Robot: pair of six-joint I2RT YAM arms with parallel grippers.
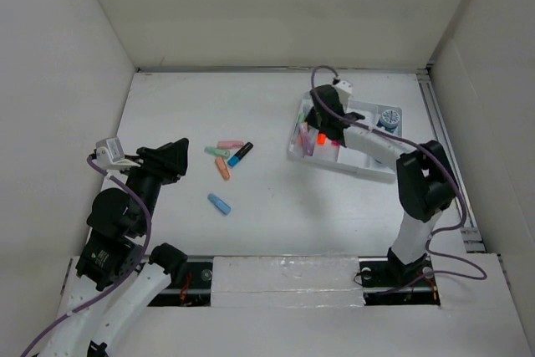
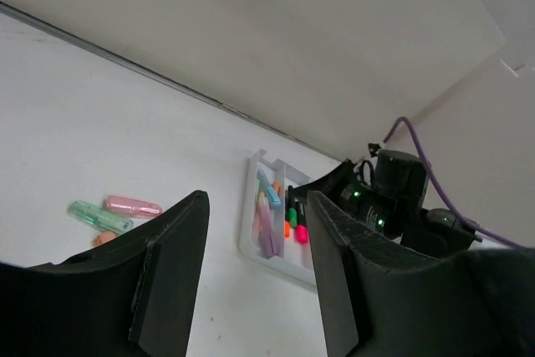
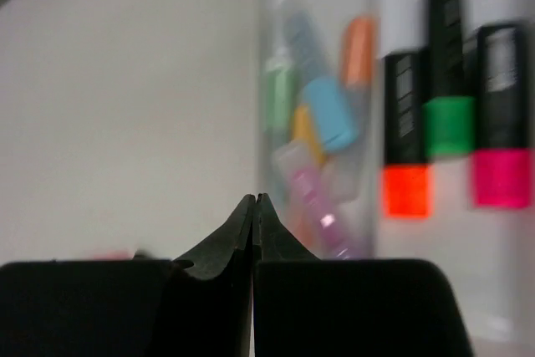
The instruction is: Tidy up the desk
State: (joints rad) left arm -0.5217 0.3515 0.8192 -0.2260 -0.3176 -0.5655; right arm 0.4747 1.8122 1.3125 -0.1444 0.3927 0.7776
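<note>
The desk is a white tabletop. Several pastel highlighters lie loose left of centre: pink, green, orange, a black and blue one, and a blue one nearer me. My left gripper is open and empty, just left of this group; its view shows the pink and green ones. My right gripper is shut on nothing, over the left end of the white tray. Its tips hang before a compartment of pastel pieces.
The tray also holds black markers with orange, green and pink caps, and a round grey-blue object at its far right. White walls border the desk. A metal rail runs along the right edge.
</note>
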